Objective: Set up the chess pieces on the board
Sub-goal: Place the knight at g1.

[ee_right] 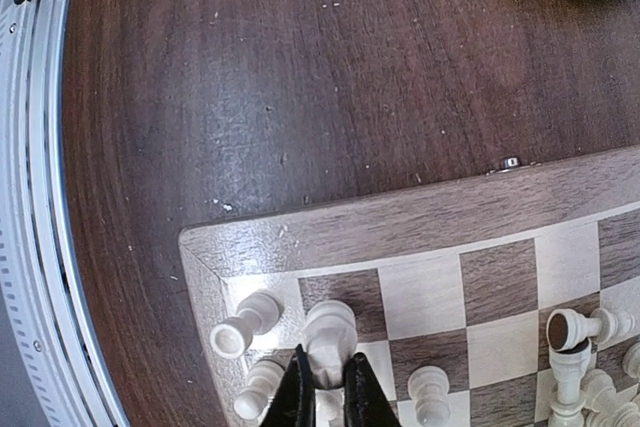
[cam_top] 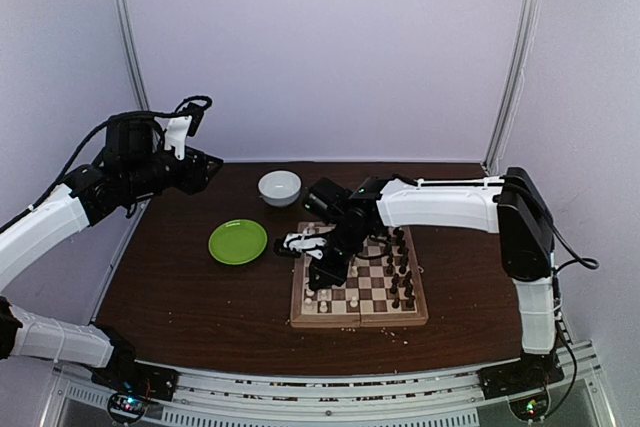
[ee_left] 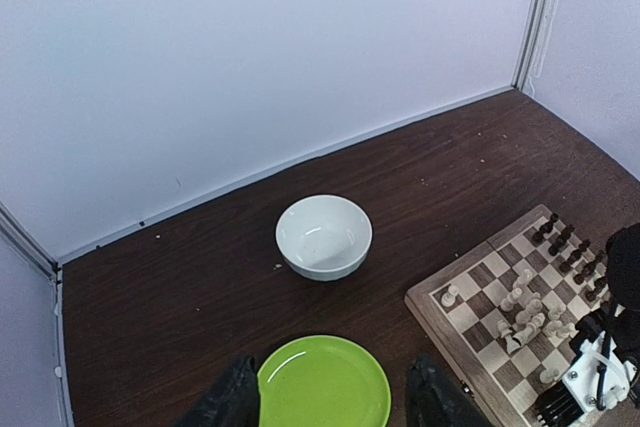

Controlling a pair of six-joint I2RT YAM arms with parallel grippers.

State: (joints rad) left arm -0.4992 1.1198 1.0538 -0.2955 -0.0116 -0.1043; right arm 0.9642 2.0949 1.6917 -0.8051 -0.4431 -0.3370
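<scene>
The right gripper (ee_right: 328, 399) is pinching a white chess piece (ee_right: 330, 332) at the corner of the board (ee_right: 400, 217). More white pieces (ee_right: 245, 325) lie just beside it. The left gripper (ee_left: 335, 405) hangs half open, well apart from the board.

Right hand (ee_right: 328, 365) low, fingers pinched on a white piece (ee_right: 329, 327); left hand (ee_left: 335, 402) raised, fingers apart

Robotics laboratory test cell. Plain white panels (cam_top: 320, 47) enclose a dark wood-grain tabletop (cam_top: 200, 297) on three sides and meet at metal corner posts (cam_top: 516, 57). Two white-and-black robot arms, the left arm (cam_top: 50, 222) and the right arm (cam_top: 450, 202), mount on a slotted aluminium rail (cam_top: 330, 392) at the near edge, with exposed cables (cam_top: 197, 100).
</scene>
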